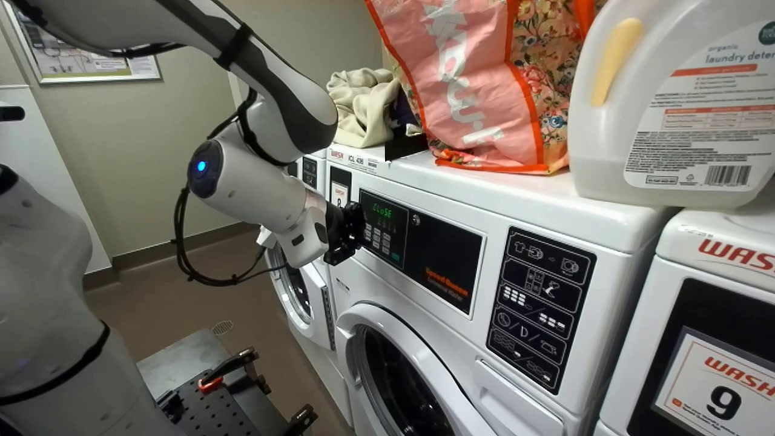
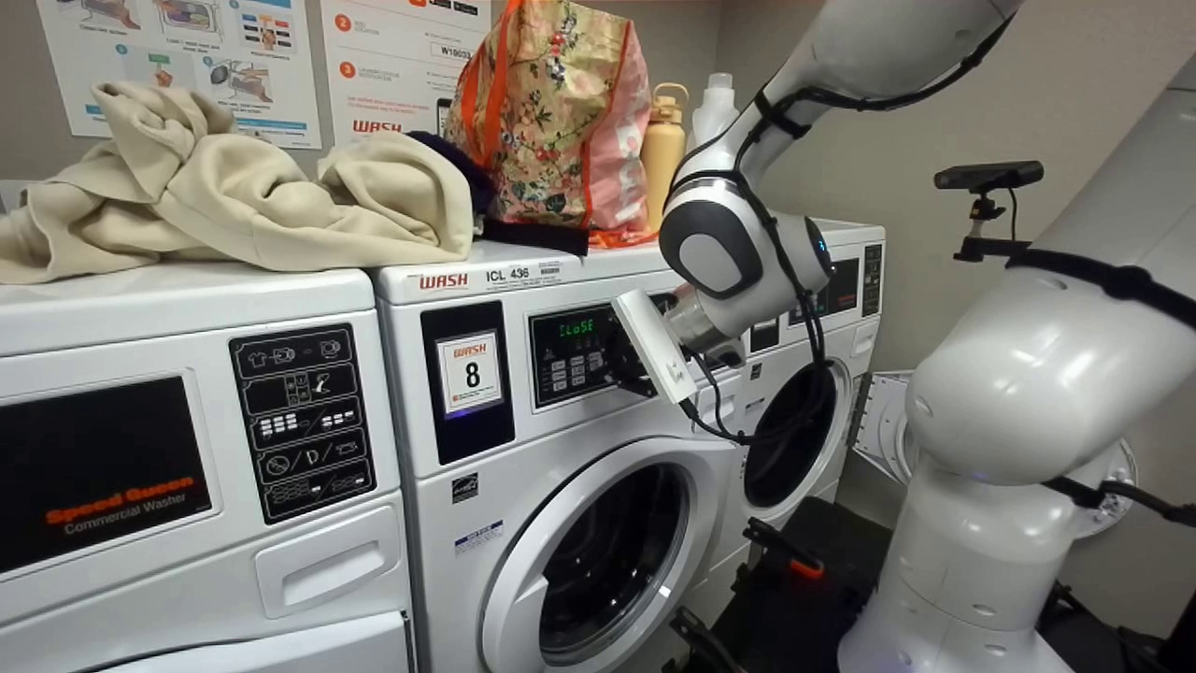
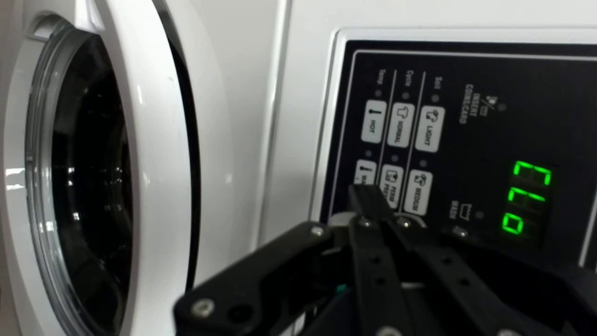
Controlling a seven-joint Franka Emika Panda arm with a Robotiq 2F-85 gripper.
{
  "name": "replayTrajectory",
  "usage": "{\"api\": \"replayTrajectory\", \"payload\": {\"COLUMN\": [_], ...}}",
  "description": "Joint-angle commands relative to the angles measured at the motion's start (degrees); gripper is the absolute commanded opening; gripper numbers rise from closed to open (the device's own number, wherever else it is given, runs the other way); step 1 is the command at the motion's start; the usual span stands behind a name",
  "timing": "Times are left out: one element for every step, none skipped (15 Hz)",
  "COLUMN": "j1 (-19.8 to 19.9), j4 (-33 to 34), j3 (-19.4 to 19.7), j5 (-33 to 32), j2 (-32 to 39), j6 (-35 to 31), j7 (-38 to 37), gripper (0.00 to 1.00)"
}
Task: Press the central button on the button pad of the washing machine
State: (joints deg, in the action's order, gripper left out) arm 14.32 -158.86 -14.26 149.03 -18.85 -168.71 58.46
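Note:
The washing machine's button pad (image 1: 377,238) has rows of light buttons on a black panel; it also shows in an exterior view (image 2: 576,370). In the wrist view the central button, marked PERM PRESS (image 3: 392,177), is partly covered by my fingers. My gripper (image 3: 371,198) is shut and empty, its tips together over the lower end of the WARM button (image 3: 365,171) and the edge of PERM PRESS. In both exterior views the gripper (image 1: 357,225) (image 2: 621,360) is close to the panel. I cannot tell whether the tips touch it. The bottom row of buttons is hidden in the wrist view.
The green display (image 1: 382,211) reads CLOSE in both exterior views. The round washer door (image 3: 112,186) is below the panel. On the machines lie a beige cloth (image 2: 280,201), a floral bag (image 2: 551,121) and a detergent jug (image 1: 611,139). A cable (image 1: 206,278) hangs from the arm.

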Motion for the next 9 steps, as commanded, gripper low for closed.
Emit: {"api": "replayTrajectory", "payload": {"j1": [1.38,2.23,2.71,3.03,4.13,5.08,5.96,6.95,8.13], "j4": [2.64,3.65,5.00,6.10,7.81,9.19,9.80,10.15,10.39], "j3": [-1.37,-2.09,-2.57,-2.84,-3.56,-4.08,-4.96,-5.93,-6.95], "j5": [0.00,0.00,0.00,-0.01,-0.01,-0.01,-0.01,-0.01,-0.01], "j2": [4.69,5.63,6.84,7.80,8.77,9.65,10.10,10.23,10.41], "j6": [0.66,0.64,0.58,0.94,0.11,-0.41,-1.70,-2.51,-3.19], "j7": [0.87,1.14,1.28,1.44,1.87,2.55,2.83,3.00,3.22], "gripper": [0.00,0.00,0.00,0.00,0.00,0.00,0.00,0.00,0.00]}}
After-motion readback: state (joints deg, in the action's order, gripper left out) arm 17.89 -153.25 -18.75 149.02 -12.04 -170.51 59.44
